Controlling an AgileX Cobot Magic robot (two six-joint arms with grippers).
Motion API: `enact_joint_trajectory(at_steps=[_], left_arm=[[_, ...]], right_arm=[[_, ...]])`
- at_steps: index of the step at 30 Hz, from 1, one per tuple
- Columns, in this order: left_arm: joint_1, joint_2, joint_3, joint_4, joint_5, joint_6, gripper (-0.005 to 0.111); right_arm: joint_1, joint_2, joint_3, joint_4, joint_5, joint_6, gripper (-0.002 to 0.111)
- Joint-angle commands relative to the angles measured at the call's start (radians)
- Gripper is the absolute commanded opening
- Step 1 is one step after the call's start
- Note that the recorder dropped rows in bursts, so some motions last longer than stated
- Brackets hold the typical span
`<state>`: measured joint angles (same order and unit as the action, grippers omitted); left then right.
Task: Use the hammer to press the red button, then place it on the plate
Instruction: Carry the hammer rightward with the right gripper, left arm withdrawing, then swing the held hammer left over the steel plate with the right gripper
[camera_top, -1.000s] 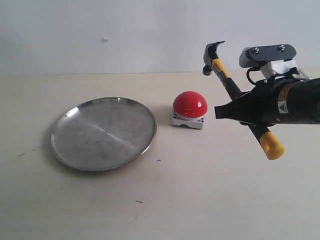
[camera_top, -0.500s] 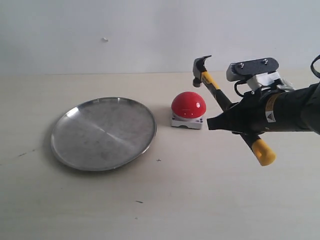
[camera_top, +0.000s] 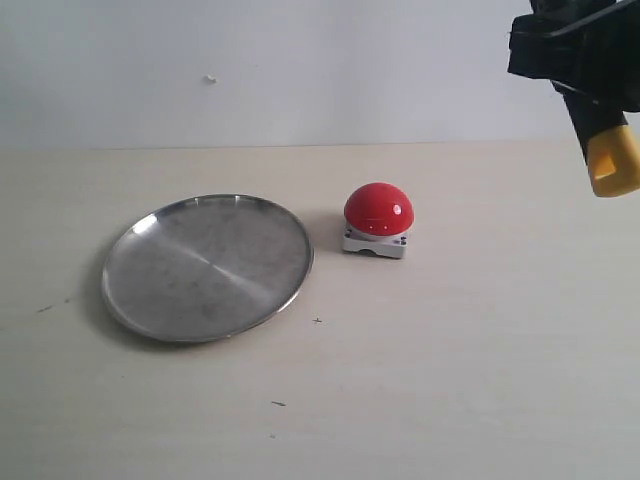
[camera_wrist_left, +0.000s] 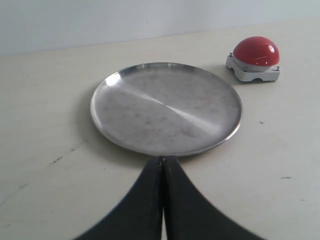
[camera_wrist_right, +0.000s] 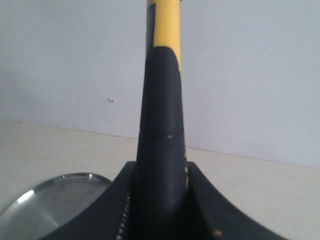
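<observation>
The red button, a glossy dome on a white-grey base, sits on the table just right of the silver plate, which holds nothing. High in the top right corner, my right gripper is shut on the hammer. Only the hammer's yellow end shows there, and its head is out of view. In the right wrist view the black handle stands clamped in the right gripper. My left gripper is shut on nothing, near the plate's rim, with the button beyond.
A pale tabletop stretches under everything, with a white wall behind it. A few small dark specks lie on the table in front of the plate. Part of the plate shows to the left of the right gripper in the right wrist view.
My right arm has risen and swung to the upper right with the hammer, away from the button. The hammer's head has left the exterior view. Plate and button stay put.
</observation>
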<state>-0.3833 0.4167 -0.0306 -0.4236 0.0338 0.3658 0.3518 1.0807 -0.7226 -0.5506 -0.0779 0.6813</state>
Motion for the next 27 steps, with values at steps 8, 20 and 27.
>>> enact_joint_trajectory(at_steps=[8, 20, 27], left_arm=[[0.002, -0.008, 0.003, -0.003, -0.002, -0.004, 0.0], [0.002, -0.008, 0.003, -0.003, -0.002, -0.004, 0.0], [0.002, -0.008, 0.003, -0.003, -0.002, -0.004, 0.0]], right_arm=[[0.008, 0.388, 0.041, -0.002, -0.137, 0.01, 0.0], [0.008, 0.568, -0.031, -0.005, -0.265, 0.176, 0.0], [0.008, 0.334, -0.033, -0.12, -0.387, 0.374, 0.0]])
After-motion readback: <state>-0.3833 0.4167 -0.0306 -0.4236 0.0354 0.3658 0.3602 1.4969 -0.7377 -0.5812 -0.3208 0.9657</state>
